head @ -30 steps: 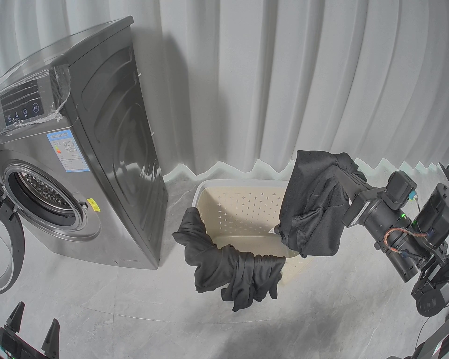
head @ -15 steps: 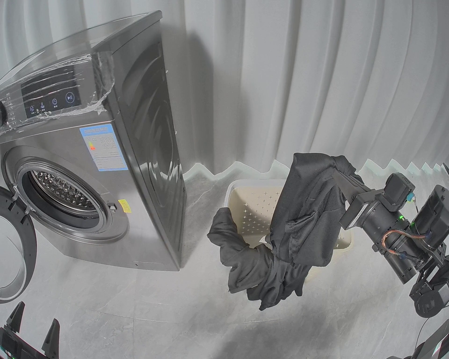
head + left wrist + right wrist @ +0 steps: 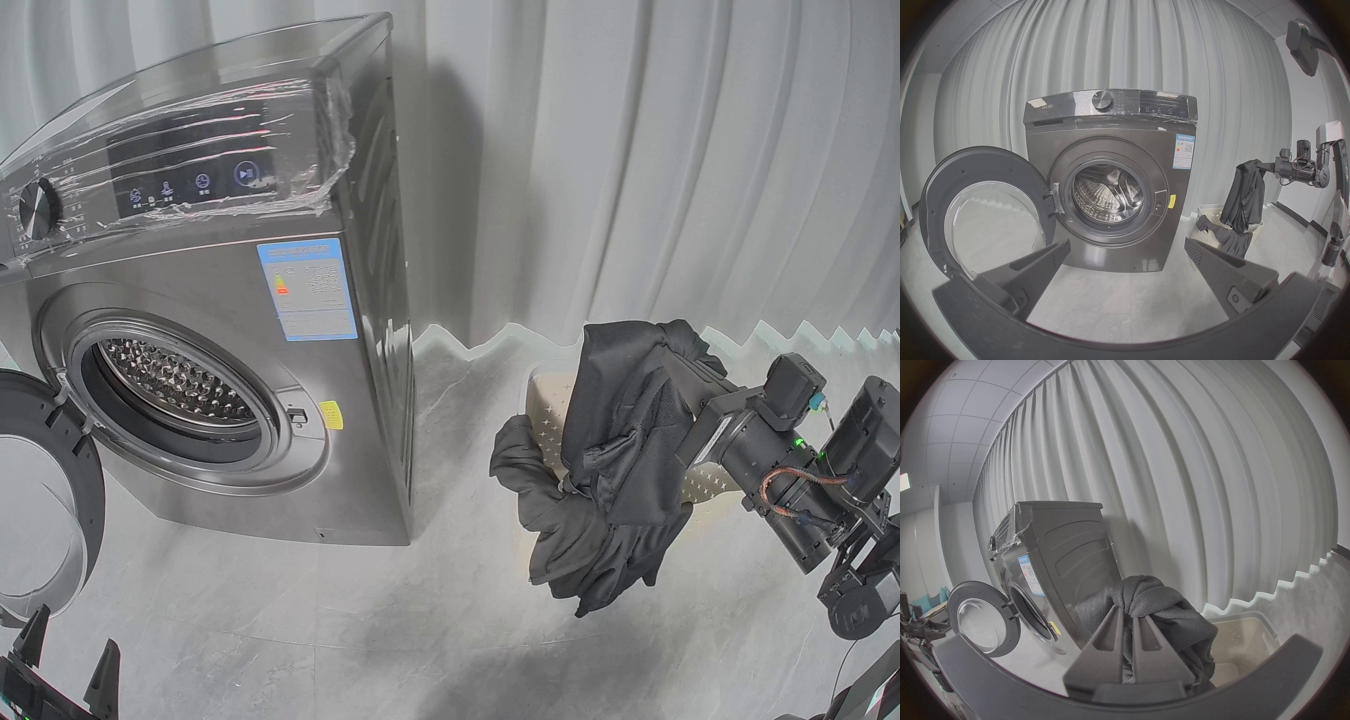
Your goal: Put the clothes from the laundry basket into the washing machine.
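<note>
1. Head view, and the right arm is out over the laundry basket (image 3: pixel 547 405). The right gripper (image 3: pixel 1131 615) is clenched tight on a dark garment (image 3: pixel 628 422), which is bunched up at the fingers while the rest hangs down toward the basket.
2. Just below it, a second dark garment (image 3: pixel 562 525) is slung over the basket's rim and droops down the outer wall on the near side.
3. The basket sits on the floor at the curtain edge, to the right of the washing machine (image 3: pixel 234 281) and apart from it.
4. The machine's door (image 3: pixel 37 487) is swung wide open, and the steel drum (image 3: pixel 178 384) shows through the opening.
5. The left gripper (image 3: pixel 1125 262) sits low in front of the machine with its fingers spread wide apart.
</note>
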Robot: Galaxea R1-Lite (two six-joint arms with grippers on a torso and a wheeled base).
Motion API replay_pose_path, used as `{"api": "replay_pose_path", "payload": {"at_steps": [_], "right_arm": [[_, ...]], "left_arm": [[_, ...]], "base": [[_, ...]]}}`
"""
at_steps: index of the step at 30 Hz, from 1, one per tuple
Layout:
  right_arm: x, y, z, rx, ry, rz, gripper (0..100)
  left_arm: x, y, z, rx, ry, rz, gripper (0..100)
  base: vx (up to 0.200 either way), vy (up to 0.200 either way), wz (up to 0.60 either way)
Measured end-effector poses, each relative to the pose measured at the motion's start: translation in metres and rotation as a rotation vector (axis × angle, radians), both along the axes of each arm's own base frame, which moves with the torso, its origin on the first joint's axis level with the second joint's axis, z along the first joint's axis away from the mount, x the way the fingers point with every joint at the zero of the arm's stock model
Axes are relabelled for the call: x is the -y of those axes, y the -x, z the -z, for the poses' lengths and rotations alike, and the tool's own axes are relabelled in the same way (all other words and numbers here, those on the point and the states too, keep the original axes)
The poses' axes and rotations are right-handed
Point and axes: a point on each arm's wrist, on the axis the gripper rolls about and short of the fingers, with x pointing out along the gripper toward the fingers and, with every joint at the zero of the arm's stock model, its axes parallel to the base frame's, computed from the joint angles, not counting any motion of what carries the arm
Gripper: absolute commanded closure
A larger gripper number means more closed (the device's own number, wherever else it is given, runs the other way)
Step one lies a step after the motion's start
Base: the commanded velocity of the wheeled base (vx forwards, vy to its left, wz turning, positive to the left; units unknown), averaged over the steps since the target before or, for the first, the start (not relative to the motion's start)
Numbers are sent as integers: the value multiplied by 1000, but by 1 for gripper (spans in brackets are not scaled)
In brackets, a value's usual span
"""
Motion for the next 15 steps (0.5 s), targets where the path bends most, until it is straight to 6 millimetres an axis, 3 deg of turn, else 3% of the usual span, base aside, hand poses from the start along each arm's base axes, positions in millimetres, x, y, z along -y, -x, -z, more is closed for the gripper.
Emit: {"api": "replay_pose_path", "payload": {"at_steps": [15], "right_arm": [[-2,2,1,-1,0,-15,100]], "left_arm": [[0,0,0,0,0,0,0]], "base": [[0,200,0]]}}
